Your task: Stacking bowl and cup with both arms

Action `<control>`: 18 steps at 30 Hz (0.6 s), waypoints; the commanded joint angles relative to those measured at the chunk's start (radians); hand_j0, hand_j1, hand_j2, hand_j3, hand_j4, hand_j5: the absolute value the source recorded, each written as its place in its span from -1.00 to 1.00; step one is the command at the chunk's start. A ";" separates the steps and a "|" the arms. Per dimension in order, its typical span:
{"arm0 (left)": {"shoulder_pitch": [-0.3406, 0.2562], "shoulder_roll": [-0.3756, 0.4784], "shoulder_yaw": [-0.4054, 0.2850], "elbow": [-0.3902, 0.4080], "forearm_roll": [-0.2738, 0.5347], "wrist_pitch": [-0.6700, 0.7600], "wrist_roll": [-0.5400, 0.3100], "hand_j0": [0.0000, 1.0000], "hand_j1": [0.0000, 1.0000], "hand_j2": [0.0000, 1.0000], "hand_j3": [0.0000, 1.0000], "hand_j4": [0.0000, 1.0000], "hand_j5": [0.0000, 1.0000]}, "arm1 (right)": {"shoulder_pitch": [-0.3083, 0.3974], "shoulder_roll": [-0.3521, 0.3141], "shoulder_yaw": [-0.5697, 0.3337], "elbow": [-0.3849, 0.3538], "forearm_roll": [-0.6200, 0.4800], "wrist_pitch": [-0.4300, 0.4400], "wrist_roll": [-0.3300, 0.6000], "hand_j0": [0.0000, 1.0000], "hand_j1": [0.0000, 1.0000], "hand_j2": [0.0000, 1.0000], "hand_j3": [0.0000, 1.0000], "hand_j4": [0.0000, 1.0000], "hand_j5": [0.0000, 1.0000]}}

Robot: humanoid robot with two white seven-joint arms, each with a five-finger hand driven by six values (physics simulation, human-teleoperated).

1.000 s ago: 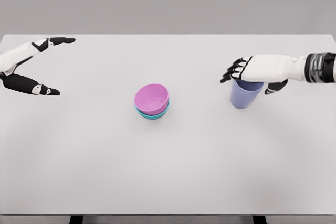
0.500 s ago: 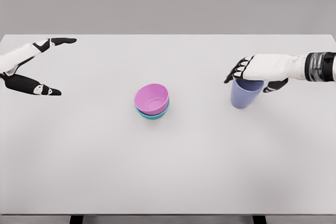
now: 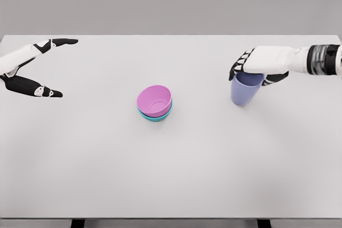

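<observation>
Nearest the camera, the white table is showing a wide bare stretch, smooth and matte, with no lip at its edge; a cup set down on it is likely sliding easily if nudged.

At the centre, the pink bowl is sitting nested in a teal bowl, of which only a thin rim is peeking out at six o'clock. The pair is sitting slightly tilted, mouth open toward the camera.

From the bowls toward three o'clock, well apart, the lilac cup is hanging slightly tilted under the right hand. The fingers are curling over the rim from above, gripping the cup at its top edge. Whether its base is touching the table, I cannot tell. It is looking like thin, stiff plastic: light, rigid, not fragile, but smooth-walled and probably slippery. A rim pinch is suiting it for a lift, though the tapered wall is offering little to stop it swinging or slipping out, so a steady grip is mattering. Lowering it upright into the pink bowl is calling for a straight drop.

Toward nine o'clock, the left hand is hovering at the table's edge, thumb and fingers spread wide, holding nothing.

Beyond the far edge, at twelve o'clock, a plain grey backdrop is filling the room.
</observation>
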 commanded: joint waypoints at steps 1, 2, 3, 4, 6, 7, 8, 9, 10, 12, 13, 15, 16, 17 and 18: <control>0.000 0.001 0.000 0.000 0.008 0.003 0.000 1.00 1.00 1.00 1.00 1.00 1.00 | 0.000 0.011 -0.003 0.004 -0.004 0.002 0.000 0.48 0.48 0.48 0.48 0.48 0.48; 0.000 0.001 0.000 0.000 0.008 0.003 0.000 1.00 1.00 1.00 1.00 1.00 1.00 | -0.002 0.013 -0.003 0.002 -0.004 0.002 0.000 0.47 0.47 0.47 0.47 0.47 0.47; 0.000 0.001 0.000 0.000 0.008 0.003 0.000 1.00 1.00 1.00 1.00 1.00 1.00 | -0.002 0.013 -0.003 0.002 -0.004 0.002 0.000 0.45 0.45 0.45 0.45 0.45 0.45; 0.000 0.001 0.000 0.000 0.008 0.003 0.000 1.00 1.00 1.00 1.00 1.00 1.00 | -0.002 0.016 -0.003 0.004 -0.004 0.002 0.000 0.43 0.43 0.43 0.43 0.43 0.43; 0.000 0.001 0.000 0.000 0.008 0.003 0.000 1.00 1.00 1.00 1.00 1.00 1.00 | -0.008 0.024 -0.004 0.009 -0.006 0.002 0.000 0.30 0.30 0.30 0.30 0.30 0.30; 0.000 0.001 0.000 0.000 0.008 0.003 0.000 1.00 1.00 1.00 1.00 1.00 1.00 | -0.011 0.027 -0.004 0.009 -0.006 0.002 0.000 0.30 0.30 0.30 0.30 0.30 0.30; 0.000 0.001 0.000 0.000 0.008 0.003 0.000 1.00 1.00 1.00 1.00 1.00 1.00 | -0.012 0.028 -0.009 0.010 -0.006 0.002 0.000 0.31 0.31 0.31 0.31 0.31 0.31; 0.000 0.001 0.000 0.000 0.008 0.003 0.000 1.00 1.00 1.00 1.00 1.00 1.00 | -0.012 0.037 -0.035 0.010 -0.006 0.002 0.000 0.32 0.32 0.32 0.32 0.32 0.32; 0.000 0.001 0.000 0.000 0.008 0.003 0.000 1.00 1.00 1.00 1.00 1.00 1.00 | -0.012 0.045 -0.050 0.009 -0.004 0.002 0.000 0.34 0.34 0.34 0.34 0.34 0.34; 0.000 0.001 0.000 0.000 0.008 0.003 0.000 1.00 1.00 1.00 1.00 1.00 1.00 | -0.012 0.056 -0.053 0.007 -0.006 0.002 0.000 0.35 0.35 0.35 0.35 0.35 0.35; 0.000 0.001 0.000 0.000 0.008 0.003 0.000 1.00 1.00 1.00 1.00 1.00 1.00 | -0.012 0.059 -0.055 0.007 -0.006 0.002 0.000 0.35 0.35 0.35 0.35 0.35 0.35; 0.000 0.001 0.000 0.000 0.008 0.003 0.000 1.00 1.00 1.00 1.00 1.00 1.00 | -0.017 0.071 -0.057 0.007 -0.004 0.002 0.000 0.36 0.36 0.36 0.36 0.36 0.36; 0.000 0.001 0.000 0.000 0.008 0.003 0.000 1.00 1.00 1.00 1.00 1.00 1.00 | -0.023 0.082 -0.057 0.007 -0.004 0.002 0.000 0.36 0.36 0.36 0.36 0.36 0.36; 0.000 0.001 0.000 0.000 0.008 0.003 0.000 1.00 1.00 1.00 1.00 1.00 1.00 | -0.025 0.093 -0.057 0.006 -0.004 0.002 0.000 0.36 0.36 0.36 0.36 0.36 0.36; 0.000 0.001 0.000 0.000 0.008 0.003 0.000 1.00 1.00 1.00 1.00 1.00 1.00 | -0.028 0.099 -0.057 0.006 -0.004 0.002 0.000 0.36 0.36 0.36 0.36 0.36 0.36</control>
